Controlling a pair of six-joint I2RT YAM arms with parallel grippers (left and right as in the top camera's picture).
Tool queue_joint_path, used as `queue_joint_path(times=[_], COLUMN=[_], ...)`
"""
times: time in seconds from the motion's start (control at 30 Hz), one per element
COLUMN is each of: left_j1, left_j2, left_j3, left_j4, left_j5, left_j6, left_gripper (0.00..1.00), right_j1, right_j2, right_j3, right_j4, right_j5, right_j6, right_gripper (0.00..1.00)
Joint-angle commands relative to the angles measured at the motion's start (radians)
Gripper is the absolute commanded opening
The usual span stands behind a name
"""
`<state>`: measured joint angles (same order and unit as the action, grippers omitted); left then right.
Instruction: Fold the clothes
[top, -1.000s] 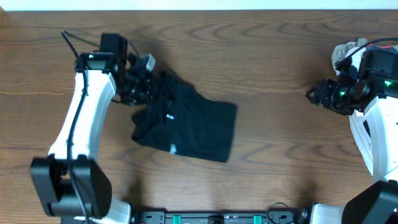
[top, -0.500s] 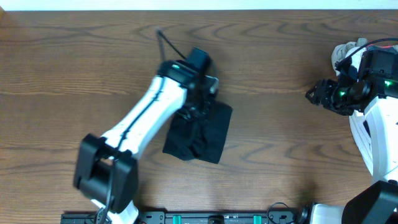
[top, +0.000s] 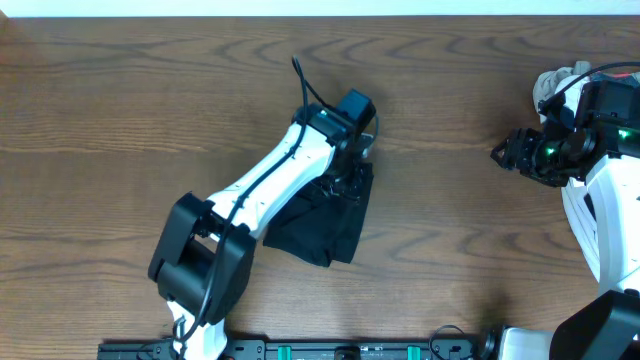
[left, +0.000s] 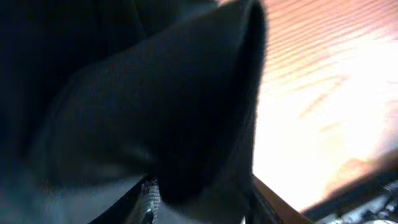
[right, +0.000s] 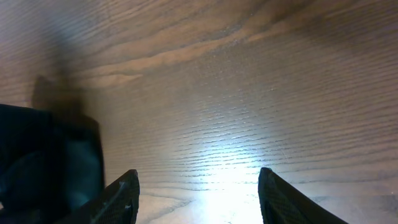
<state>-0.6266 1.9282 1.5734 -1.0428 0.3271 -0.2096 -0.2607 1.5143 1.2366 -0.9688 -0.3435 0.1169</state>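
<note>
The clothes here are one black shirt (top: 322, 228), lying folded into a narrow bundle at the middle of the wooden table (top: 120, 90). My left gripper (top: 352, 172) is low over the shirt's upper right edge, and its arm hides the cloth's left part. In the left wrist view, black shirt cloth (left: 155, 112) fills most of the picture and bulges between the parted jaws of the left gripper (left: 202, 202). My right gripper (top: 506, 152) hangs open far to the right over bare wood. Nothing sits between the tips of the right gripper (right: 199, 199), and the shirt (right: 43, 162) shows at that view's left edge.
A white bundle (top: 560, 80) shows behind the right arm at the table's far right. The arms' mounting rail (top: 350, 350) runs along the front edge. Bare wood lies left of the shirt and between the shirt and the right arm.
The left arm swept from the left side to the right, carrying the shirt's left part over itself, so the shirt is now narrower. Its jaws have parted. The right arm stayed put.
</note>
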Motion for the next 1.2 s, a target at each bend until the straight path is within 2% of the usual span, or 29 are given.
queue_joint_path(times=[0.0, 0.1, 0.13, 0.23, 0.27, 0.33, 0.53, 0.67, 0.77, 0.87, 0.97, 1.17], left_j1=[0.027, 0.072, 0.095, 0.165, 0.185, 0.218, 0.233, 0.171, 0.065, -0.052, -0.121, -0.086], left_j2=[-0.127, -0.183, -0.191, -0.182, -0.176, -0.162, -0.134, -0.134, -0.14, -0.148, -0.148, -0.165], left_j3=[0.076, 0.075, 0.074, 0.038, 0.013, -0.053, -0.276, -0.346, -0.343, -0.341, -0.341, -0.322], left_j4=[-0.053, -0.104, -0.125, -0.146, -0.14, -0.113, 0.044, 0.15, 0.233, 0.291, 0.302, 0.212], left_j5=[-0.108, -0.232, -0.258, -0.267, -0.267, -0.25, -0.04, 0.192, 0.361, 0.364, 0.304, 0.17], left_j6=[-0.006, -0.006, -0.006, -0.006, -0.006, -0.006, -0.012, -0.041, -0.053, -0.063, -0.082, -0.084], left_gripper=[0.48, 0.47, 0.4, 0.08, 0.06, 0.06, 0.06, 0.06, 0.06, 0.06, 0.06, 0.06], right_j1=[-0.006, -0.006, -0.006, -0.006, -0.006, -0.006, -0.006, -0.006, -0.006, -0.006, -0.006, -0.004], right_j2=[-0.013, -0.013, -0.013, -0.013, -0.013, -0.013, -0.013, -0.013, -0.013, -0.013, -0.013, -0.013], right_j3=[0.016, 0.016, 0.016, 0.016, 0.016, 0.016, 0.016, 0.016, 0.016, 0.016, 0.016, 0.016], right_j4=[-0.006, -0.013, -0.015, -0.017, -0.019, -0.021, -0.023, -0.022, -0.022, -0.022, -0.023, -0.024], right_j5=[-0.005, -0.004, -0.004, -0.005, -0.005, -0.005, -0.005, -0.005, -0.004, -0.005, -0.005, -0.026], right_j6=[-0.018, -0.018, -0.018, -0.018, -0.018, -0.018, -0.018, -0.018, -0.018, -0.018, -0.018, -0.018], right_gripper=[0.6, 0.61, 0.61, 0.61, 0.61, 0.6, 0.6, 0.6, 0.6, 0.61, 0.61, 0.62])
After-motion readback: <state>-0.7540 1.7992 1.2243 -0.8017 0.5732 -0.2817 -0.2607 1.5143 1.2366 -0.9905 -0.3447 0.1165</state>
